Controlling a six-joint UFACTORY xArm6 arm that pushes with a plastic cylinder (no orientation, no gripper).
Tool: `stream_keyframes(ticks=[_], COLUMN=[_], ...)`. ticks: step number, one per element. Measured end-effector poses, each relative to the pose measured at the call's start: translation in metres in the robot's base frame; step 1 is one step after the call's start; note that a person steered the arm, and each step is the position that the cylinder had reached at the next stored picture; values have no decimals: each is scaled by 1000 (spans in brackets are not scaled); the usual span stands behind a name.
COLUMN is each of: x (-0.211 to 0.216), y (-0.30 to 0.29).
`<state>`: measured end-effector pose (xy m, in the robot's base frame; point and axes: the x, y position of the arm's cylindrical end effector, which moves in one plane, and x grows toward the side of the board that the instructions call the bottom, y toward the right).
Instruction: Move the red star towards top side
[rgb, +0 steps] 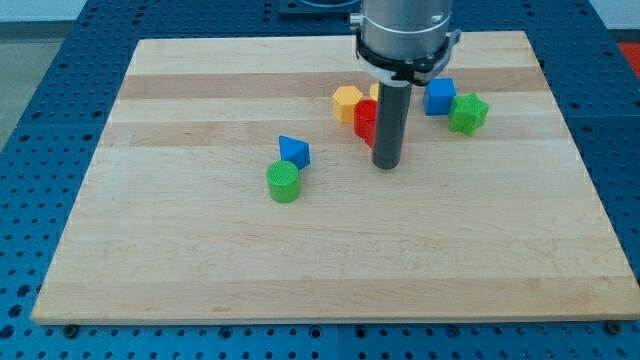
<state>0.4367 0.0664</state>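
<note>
Apparently mid-push: my tip (387, 163) sits just below-right of the red star (365, 121), touching it. The arm has no fingers. Next, steer toward the counter (200, 260) top.

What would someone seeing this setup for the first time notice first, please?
The dark rod dominates the upper middle of the view, my tip resting on the wooden board just below and right of the partly hidden red star. Around it cluster a yellow block, a blue cube and a green star. A blue triangle and a green cylinder sit apart, left of centre.
</note>
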Motion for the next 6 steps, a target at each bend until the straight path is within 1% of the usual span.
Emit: stream_keyframes(ticks=[1,3,6], x=[-7,-41,-63], y=[4,4,4])
